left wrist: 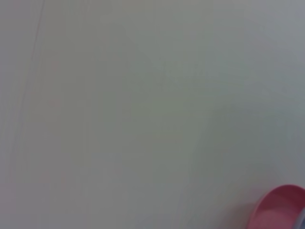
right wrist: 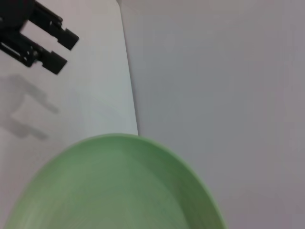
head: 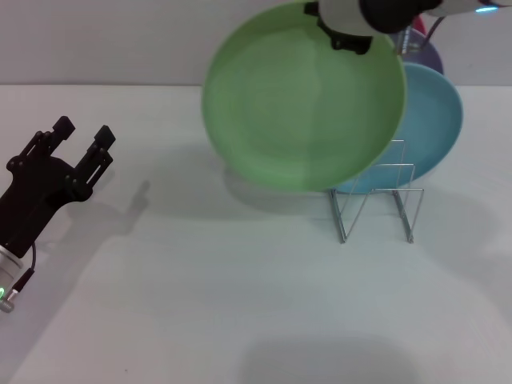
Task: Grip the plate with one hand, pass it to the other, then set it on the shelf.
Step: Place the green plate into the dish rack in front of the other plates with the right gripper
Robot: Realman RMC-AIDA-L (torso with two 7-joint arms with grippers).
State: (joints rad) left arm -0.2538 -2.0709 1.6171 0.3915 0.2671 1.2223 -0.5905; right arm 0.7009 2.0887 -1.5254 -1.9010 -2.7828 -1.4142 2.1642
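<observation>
1. The left arm's black two-finger gripper sits low at the left of the head view, above the white table, on a silver cylindrical wrist glowing with a small green light.
2. Its two fingers point up and away from the robot, spread apart with clear space between them, holding nothing.
3. The right arm's black gripper comes in from the top edge on a bulky white-and-black arm with a cyan-blue light.
4. It is clamped on the top rim of the round light-green matte plastic plate, holding it upright in the air.

turquoise-blue plate: upright | lavender plate: behind it | pink object: frame corner | white table
</observation>
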